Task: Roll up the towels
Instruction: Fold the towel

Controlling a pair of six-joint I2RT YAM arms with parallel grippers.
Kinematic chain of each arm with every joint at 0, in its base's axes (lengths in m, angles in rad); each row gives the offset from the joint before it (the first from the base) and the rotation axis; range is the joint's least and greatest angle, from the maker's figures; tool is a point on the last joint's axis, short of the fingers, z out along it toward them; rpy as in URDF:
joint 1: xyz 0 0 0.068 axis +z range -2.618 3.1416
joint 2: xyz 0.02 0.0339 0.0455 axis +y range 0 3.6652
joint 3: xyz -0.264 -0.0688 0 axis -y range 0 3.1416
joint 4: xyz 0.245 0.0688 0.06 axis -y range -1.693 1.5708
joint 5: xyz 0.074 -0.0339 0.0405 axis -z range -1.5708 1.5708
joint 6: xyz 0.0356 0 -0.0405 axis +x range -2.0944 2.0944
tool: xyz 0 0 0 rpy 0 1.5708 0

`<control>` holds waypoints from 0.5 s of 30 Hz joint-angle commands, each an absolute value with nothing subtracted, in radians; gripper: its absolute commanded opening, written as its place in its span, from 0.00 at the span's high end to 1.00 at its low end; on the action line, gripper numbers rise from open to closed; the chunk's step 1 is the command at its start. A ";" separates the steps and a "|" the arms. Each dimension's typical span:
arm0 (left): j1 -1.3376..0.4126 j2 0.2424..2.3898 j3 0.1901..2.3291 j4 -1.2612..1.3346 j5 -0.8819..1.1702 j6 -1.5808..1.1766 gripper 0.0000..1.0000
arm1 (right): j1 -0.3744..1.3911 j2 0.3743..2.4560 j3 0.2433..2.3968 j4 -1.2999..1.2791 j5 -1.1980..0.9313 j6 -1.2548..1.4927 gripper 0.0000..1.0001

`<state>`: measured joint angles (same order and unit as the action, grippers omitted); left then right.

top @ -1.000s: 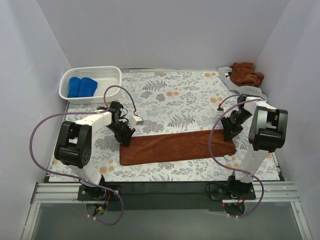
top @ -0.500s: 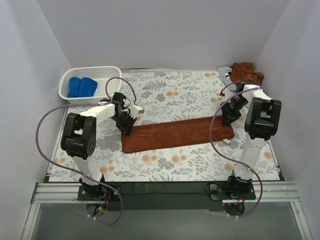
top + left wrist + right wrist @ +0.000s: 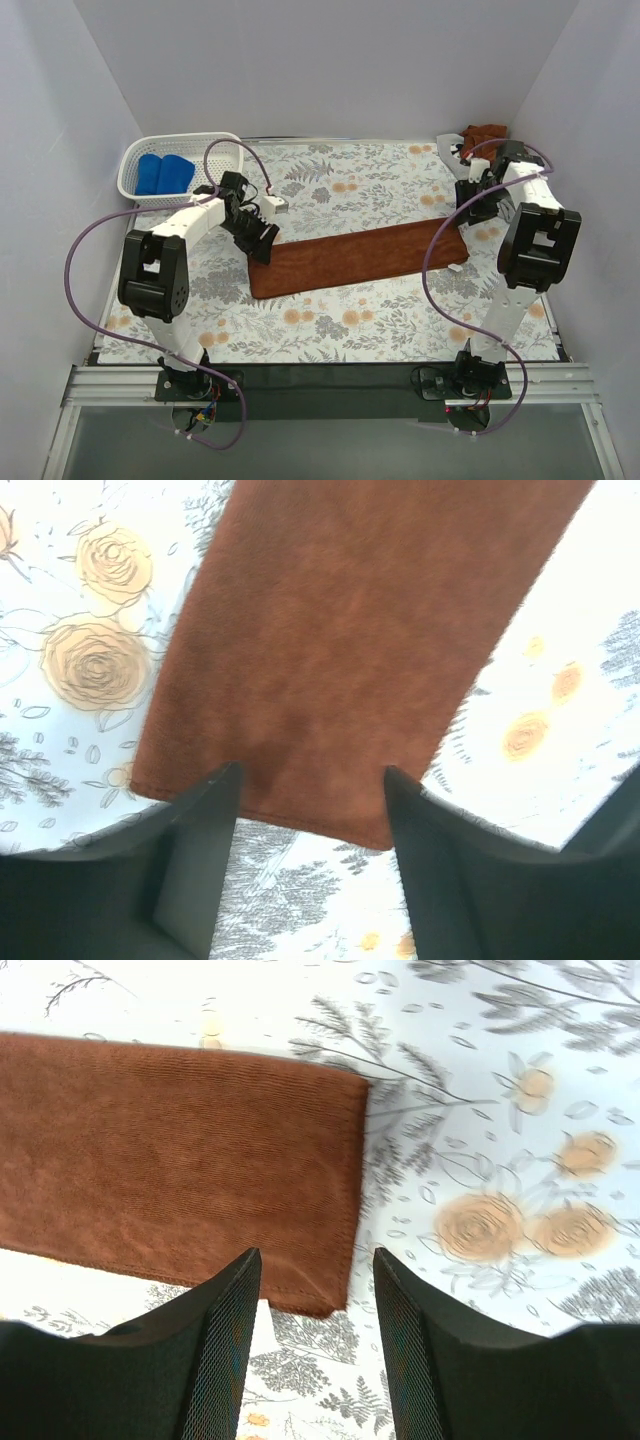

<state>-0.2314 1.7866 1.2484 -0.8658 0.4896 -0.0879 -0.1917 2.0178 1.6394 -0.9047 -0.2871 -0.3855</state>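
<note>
The rust-brown towel [image 3: 360,258] is laid flat as one long strip across the middle of the table [image 3: 350,190], a little slanted, with its right end nearer the far edge. It is not rolled at all yet, so the step in hand is judged to be the start of the roll, with the strip set out and ready. The left gripper [image 3: 312,790] is hung just over the left short end of the strip. Its two fingers are spread apart and nothing is held between them. The right gripper [image 3: 315,1265] is placed over the right short end, by the far corner of the strip. Its fingers are spread apart too, and nothing is held. The left arm is reached forward from its base and bent in toward the middle, with its wrist tipped down. The right arm is stretched along the right edge of the table, with its wrist turned in toward the towel. For the next move, one short end would likely need to be pinched, lifted and turned over on itself, kept tight and straight. Two blue towels [image 3: 165,173] are seen already rolled in the white basket [image 3: 226,172] at the far left corner.
</note>
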 commanded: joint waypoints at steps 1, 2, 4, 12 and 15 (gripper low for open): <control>-0.230 1.717 1.284 -0.919 0.587 -0.051 0.41 | -0.222 2.003 1.649 -0.891 -0.265 -0.344 0.53; -0.230 1.710 1.282 -0.923 0.609 -0.049 0.41 | -0.227 2.020 1.652 -0.894 -0.268 -0.338 0.53; -0.229 1.694 1.276 -0.925 0.617 -0.045 0.40 | -0.230 2.042 1.658 -0.900 -0.275 -0.334 0.54; -0.229 1.680 1.262 -0.923 0.588 -0.041 0.40 | -0.230 2.109 1.680 -0.914 -0.311 -0.318 0.57; -0.230 1.677 1.256 -0.914 0.588 -0.044 0.40 | -0.224 2.128 1.660 -0.920 -0.313 -0.319 0.60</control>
